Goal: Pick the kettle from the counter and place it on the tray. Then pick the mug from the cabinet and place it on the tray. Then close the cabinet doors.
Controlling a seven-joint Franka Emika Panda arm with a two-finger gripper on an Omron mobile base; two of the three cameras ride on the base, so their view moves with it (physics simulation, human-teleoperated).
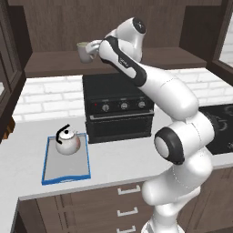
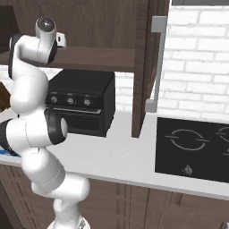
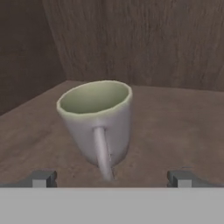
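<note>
Spread gripper (image 3: 112,178) fingertips, mostly cut off, flank the mug (image 3: 97,122), handle nearest.

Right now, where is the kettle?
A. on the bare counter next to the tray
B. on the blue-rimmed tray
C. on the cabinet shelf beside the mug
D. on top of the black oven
B: the kettle sits upright inside the tray, at its far end.
</note>
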